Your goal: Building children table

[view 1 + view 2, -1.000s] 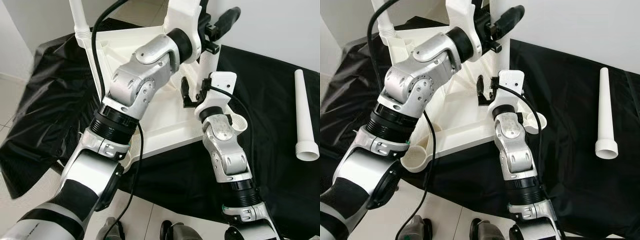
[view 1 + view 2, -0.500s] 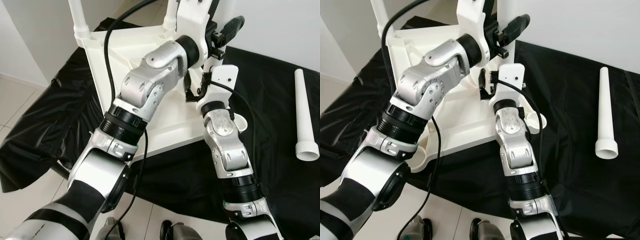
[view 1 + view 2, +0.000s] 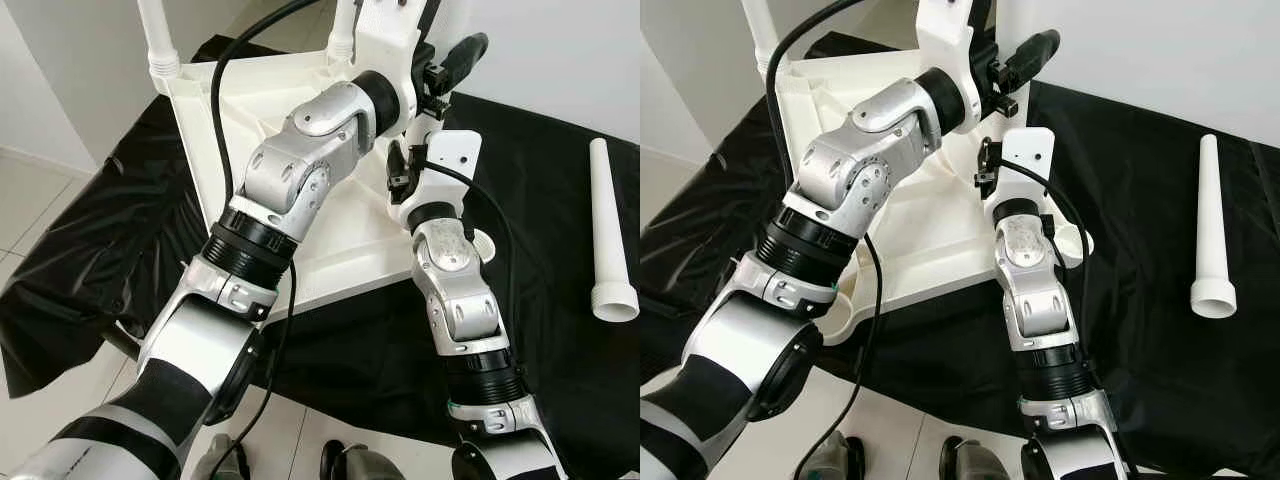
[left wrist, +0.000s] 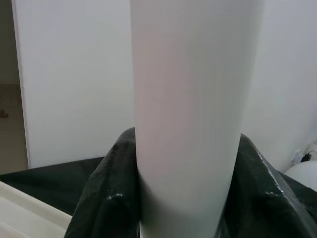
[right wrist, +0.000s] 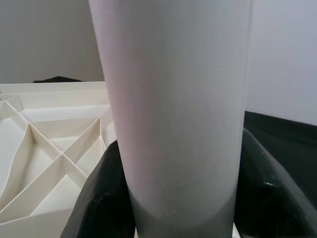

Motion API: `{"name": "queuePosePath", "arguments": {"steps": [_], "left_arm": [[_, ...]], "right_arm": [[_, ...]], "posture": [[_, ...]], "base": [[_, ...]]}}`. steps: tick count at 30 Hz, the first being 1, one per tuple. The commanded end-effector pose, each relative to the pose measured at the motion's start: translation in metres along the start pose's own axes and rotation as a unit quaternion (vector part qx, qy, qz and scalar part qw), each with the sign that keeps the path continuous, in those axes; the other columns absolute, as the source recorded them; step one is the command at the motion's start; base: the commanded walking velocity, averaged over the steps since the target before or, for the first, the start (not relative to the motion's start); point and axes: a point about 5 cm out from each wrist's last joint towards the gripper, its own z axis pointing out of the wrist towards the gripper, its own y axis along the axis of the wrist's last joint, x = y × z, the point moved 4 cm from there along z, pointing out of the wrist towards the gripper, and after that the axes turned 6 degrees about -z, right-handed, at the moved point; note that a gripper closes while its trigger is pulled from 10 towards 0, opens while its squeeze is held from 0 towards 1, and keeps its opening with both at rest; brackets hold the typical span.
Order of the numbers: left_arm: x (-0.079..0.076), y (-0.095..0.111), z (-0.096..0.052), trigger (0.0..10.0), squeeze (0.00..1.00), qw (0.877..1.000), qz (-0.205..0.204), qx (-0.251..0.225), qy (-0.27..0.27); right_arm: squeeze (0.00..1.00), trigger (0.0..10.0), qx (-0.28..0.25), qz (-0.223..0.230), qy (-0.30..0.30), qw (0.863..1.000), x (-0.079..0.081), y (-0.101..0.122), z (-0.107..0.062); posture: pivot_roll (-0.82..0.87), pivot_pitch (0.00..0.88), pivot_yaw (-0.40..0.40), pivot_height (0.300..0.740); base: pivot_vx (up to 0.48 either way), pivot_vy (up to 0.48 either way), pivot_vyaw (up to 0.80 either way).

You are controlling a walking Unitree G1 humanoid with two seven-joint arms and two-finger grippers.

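Observation:
A white children's table [image 3: 250, 100] lies upside down on a black sheet [image 3: 90, 200]. Two white legs [image 3: 158, 35] stand in its far corners. My left gripper [image 3: 442, 68] is shut on a third upright table leg [image 4: 193, 99] at the near right corner, its black fingers [image 4: 106, 193] pressing both sides. Just below it, my right gripper [image 3: 408, 165] is shut on the same leg [image 5: 178, 99], with the table's ribbed underside [image 5: 54, 148] beside it. A loose fourth leg [image 3: 610, 240] lies on the sheet at the far right.
An open round socket [image 3: 835, 315] sits at the table's near left corner and another [image 3: 487, 245] beside my right forearm. Pale tiled floor [image 3: 30, 190] lies to the left, a white wall [image 3: 1160, 50] behind. My feet [image 3: 970, 462] stand at the sheet's near edge.
The view has not shifted. My right gripper has stayed at the leg, just under the left gripper, which has kept its hold.

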Motion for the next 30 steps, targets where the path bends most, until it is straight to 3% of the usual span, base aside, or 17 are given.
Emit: {"name": "queuePosePath", "arguments": {"steps": [1, 2, 3, 4, 5, 11, 12, 19, 20, 25, 28, 30], "left_arm": [[-0.02, 0.016, 0.003, 10.0, 0.0, 0.998, 0.019, -0.033, -0.057], [-0.02, 0.016, 0.003, 10.0, 0.0, 0.998, 0.019, -0.033, -0.057], [-0.02, 0.017, 0.003, 10.0, 0.0, 0.997, 0.02, -0.035, -0.059], [-0.02, 0.017, 0.003, 10.0, 0.0, 0.997, 0.02, -0.035, -0.059], [-0.021, 0.017, 0.003, 10.0, 0.0, 0.997, 0.021, -0.036, -0.063], [-0.023, 0.017, 0.003, 10.0, 0.0, 0.997, 0.017, -0.04, -0.067], [-0.023, 0.017, 0.003, 10.0, 1.0, 0.997, 0.006, -0.041, -0.071], [-0.024, 0.016, 0.003, 10.0, 1.0, 0.996, 0.004, -0.041, -0.073], [-0.023, 0.016, 0.003, 10.0, 0.0, 0.996, 0.005, -0.041, -0.073], [-0.024, 0.016, 0.003, 10.0, 0.0, 0.996, -0.012, -0.042, -0.077], [-0.018, 0.013, 0.002, 10.0, 0.0, 0.997, -0.026, -0.038, -0.062], [-0.015, 0.012, 0.003, 10.0, 0.0, 0.997, -0.028, -0.037, -0.057]], "right_arm": [[0.0, 0.0, 0.03, -0.004, 0.002, 1.0, 0.002, -0.013, -0.002], [0.0, 0.0, 0.03, -0.004, 0.002, 1.0, 0.002, -0.013, -0.002], [0.0, 2.1, 0.034, -0.003, -0.001, 0.999, 0.002, -0.014, -0.002], [0.0, 2.1, 0.034, -0.003, -0.001, 0.999, 0.002, -0.014, -0.002], [0.0, 10.0, 0.041, 0.002, -0.006, 0.999, 0.001, -0.016, -0.001], [0.0, 10.0, 0.043, 0.008, -0.012, 0.999, 0.0, -0.016, 0.0], [0.0, 10.0, 0.047, 0.013, -0.015, 0.999, -0.001, -0.017, 0.0], [0.0, 10.0, 0.049, 0.016, -0.026, 0.998, -0.006, -0.018, 0.001], [0.0, 10.0, 0.05, 0.017, -0.03, 0.998, -0.008, -0.019, 0.002], [0.0, 10.0, 0.05, 0.021, -0.049, 0.997, -0.02, -0.02, 0.005], [0.0, 10.0, 0.038, 0.02, -0.088, 0.995, -0.041, -0.018, 0.005], [0.0, 10.0, 0.036, 0.02, -0.094, 0.995, -0.045, -0.018, 0.005]], "posture": [[0.07, 0.16, -0.067, 0.74], [0.07, 0.16, -0.067, 0.74], [0.07, 0.158, -0.067, 0.74], [0.07, 0.158, -0.067, 0.74], [0.08, 0.157, -0.068, 0.74], [0.08, 0.153, -0.07, 0.74], [0.08, 0.151, -0.073, 0.74], [0.09, 0.142, -0.075, 0.74], [0.09, 0.142, -0.075, 0.74], [0.09, 0.135, -0.074, 0.74], [0.09, 0.128, -0.068, 0.74], [0.09, 0.128, -0.068, 0.74]], "base": [[0.0, 0.0, 0.0], [0.0, 0.0, 0.0], [0.0, 0.0, 0.0], [0.0, 0.0, 0.0], [0.0, 0.0, 0.0], [0.0, 0.0, 0.0], [0.0, 0.0, 0.0], [0.0, 0.0, 0.0], [0.0, 0.0, 0.0], [0.0, 0.0, 0.0], [0.0, 0.0, 0.0], [0.0, 0.0, 0.0]]}}
